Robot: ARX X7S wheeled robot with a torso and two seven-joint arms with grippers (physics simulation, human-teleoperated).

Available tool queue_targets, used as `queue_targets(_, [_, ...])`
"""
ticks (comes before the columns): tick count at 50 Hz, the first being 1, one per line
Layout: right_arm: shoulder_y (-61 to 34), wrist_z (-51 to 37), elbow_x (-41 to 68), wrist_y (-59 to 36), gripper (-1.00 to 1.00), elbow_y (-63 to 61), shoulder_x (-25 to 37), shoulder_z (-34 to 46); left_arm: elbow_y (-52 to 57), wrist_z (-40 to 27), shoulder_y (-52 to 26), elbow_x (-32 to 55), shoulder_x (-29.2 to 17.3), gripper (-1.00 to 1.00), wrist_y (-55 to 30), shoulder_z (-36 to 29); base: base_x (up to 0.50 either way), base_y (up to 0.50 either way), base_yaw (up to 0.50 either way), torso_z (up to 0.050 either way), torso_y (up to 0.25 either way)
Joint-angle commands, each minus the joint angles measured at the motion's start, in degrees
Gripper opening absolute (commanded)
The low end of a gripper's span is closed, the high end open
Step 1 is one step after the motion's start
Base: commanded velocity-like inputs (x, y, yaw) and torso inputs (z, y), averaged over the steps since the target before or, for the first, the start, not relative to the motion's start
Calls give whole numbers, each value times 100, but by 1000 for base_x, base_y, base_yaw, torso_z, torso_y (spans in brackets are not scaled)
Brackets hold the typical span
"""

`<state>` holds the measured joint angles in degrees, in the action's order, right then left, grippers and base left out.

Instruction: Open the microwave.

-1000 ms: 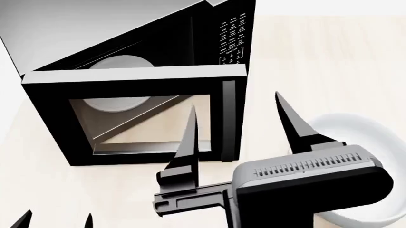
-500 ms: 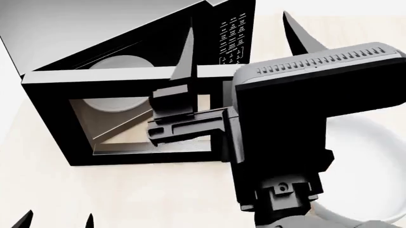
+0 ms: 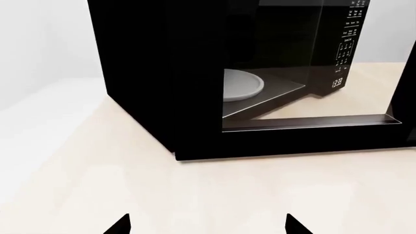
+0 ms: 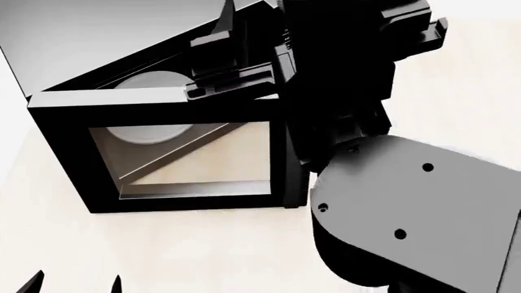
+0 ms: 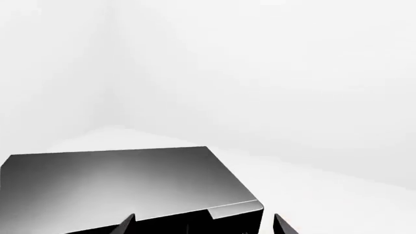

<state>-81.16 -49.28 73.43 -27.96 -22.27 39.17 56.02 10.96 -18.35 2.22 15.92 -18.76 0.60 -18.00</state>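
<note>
Microwave [image 4: 163, 116] sits on the pale wooden table [image 4: 163, 256], 1 black box with a grey top, its glass door [image 4: 175, 155] swung wide open toward the robot. Through the door glass and the cavity, 1 white round turntable [image 3: 242, 85] lies on the oven floor. White markings cover the keypad panel [image 3: 348, 44] and a small digital display sits below them, but none of it is sharp enough to read.

Much of the head view's right side is blocked by the bulky right arm [image 4: 407, 207], which rises in front of the microwave and hides its keypad side there. The right gripper [image 5: 202, 223] hangs above the grey top, its 2 fingers spread apart and holding nothing. The left gripper [image 3: 206, 225] hovers low over the table in front of the microwave, its 2 tips likewise parted and empty.
</note>
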Motion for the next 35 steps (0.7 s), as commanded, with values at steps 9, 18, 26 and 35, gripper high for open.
queue_targets(9, [-707,654,1210,-964,100,1690,-624,70,38,-20,5,49,-33,100,6,-12,0,0,0,0,0])
queue_targets(18, [-1104,601,1981,-1398,100,2439,-877,-36,38,-22,-6,57,-38,100,8,-35,0,0,0,0,0])
queue_targets(26, [-1160,540,2320,-1541,100,2852,-1030,-55,41,-16,-12,112,-53,100,14,-23,0,0,0,0,0])
queue_targets(35, [-1129,612,2560,-1734,100,3450,-1220,49,51,-7,-2,168,-70,100,30,-15,0,0,0,0,0])
